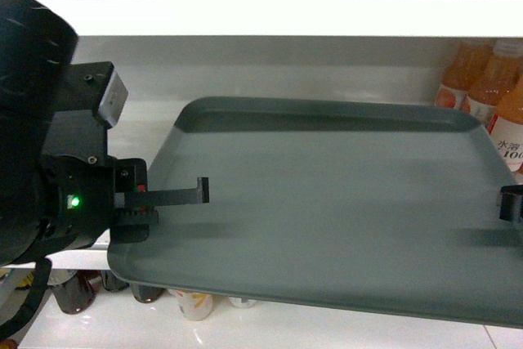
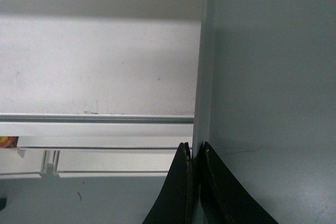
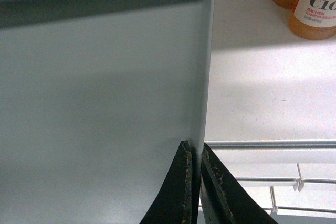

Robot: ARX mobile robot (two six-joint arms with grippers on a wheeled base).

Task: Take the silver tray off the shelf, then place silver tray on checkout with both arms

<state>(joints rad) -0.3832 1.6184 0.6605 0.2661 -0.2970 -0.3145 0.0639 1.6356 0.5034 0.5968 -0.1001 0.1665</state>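
Left gripper (image 2: 192, 153): jaws nearly closed, pinching the left rim of the silver tray (image 1: 343, 202), one finger above the rim and one below. In the head view its upper finger reaches in over the tray floor from the left edge.

Right gripper (image 3: 193, 151): jaws likewise nearly closed, clamped across the tray's right rim. In the head view only a dark tip of it shows at the frame's right edge.

Relation governing the next move: the tray lies between the two grippers, its long axis running left to right, each arm holding one short end. Neither arm is nearer; the load is shared. The front edge projects forward past the shelf (image 1: 261, 14) edge, towards the robot, with bottles visible beneath it. The back edge lies under the upper board. Whether the tray rests on the lower board or is lifted clear cannot be determined.

Tray condition: matte silver, low raised rim, rounded corners, floor bare, no marks.

Surroundings: orange drink bottles (image 1: 490, 91) stand just beside the tray's far right corner. The checkout is not in view.

Judgement: withdrawal calls for both arms drawing back evenly and level; uneven pull risks twisting the tray out of a pinch or striking the bottles.
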